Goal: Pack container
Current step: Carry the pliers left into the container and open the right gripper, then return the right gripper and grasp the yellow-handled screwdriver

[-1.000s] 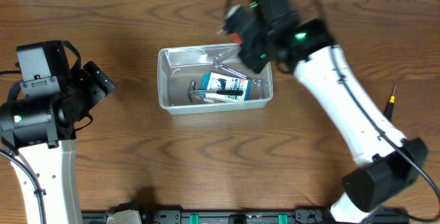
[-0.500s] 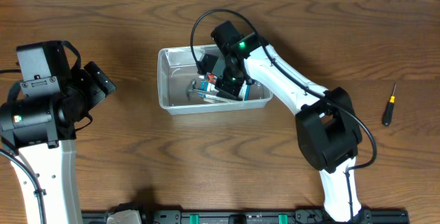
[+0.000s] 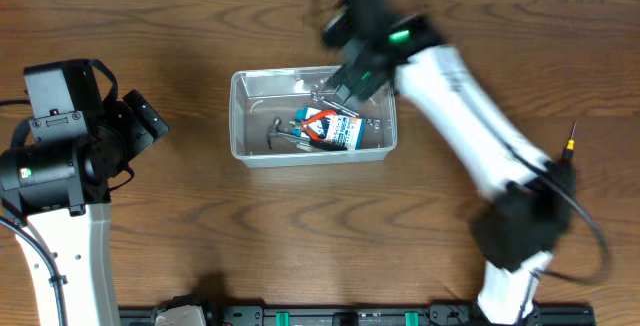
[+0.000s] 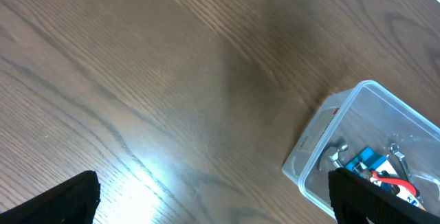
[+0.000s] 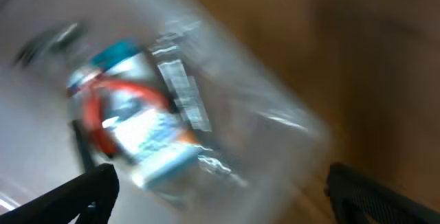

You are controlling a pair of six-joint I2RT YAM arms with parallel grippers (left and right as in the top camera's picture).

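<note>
The clear container (image 3: 238, 116) sits mid-table, holding red-handled pliers (image 3: 318, 121) on a blue-and-white box (image 3: 340, 133), a grey hammer-like tool (image 3: 280, 131) and a metal tool (image 3: 326, 94). My right gripper (image 3: 345, 78) hovers, blurred, over its back right part. In the right wrist view that gripper (image 5: 227, 196) is open and empty above the container (image 5: 261, 128), with the pliers (image 5: 103, 107) and box (image 5: 155, 148) lower left. My left gripper (image 3: 150, 121) stays left of the tub, open and empty (image 4: 220, 207), with the container's (image 4: 302, 162) corner at right.
A screwdriver with a yellow and black handle (image 3: 568, 151) lies on the wooden table at far right, partly behind the right arm. The left arm's body (image 3: 55, 156) fills the left edge.
The right gripper reached into the container, opened and let go of the red-handled pliers, which now lie on the box. It is now lifting away, blurred. The left arm has not moved.
</note>
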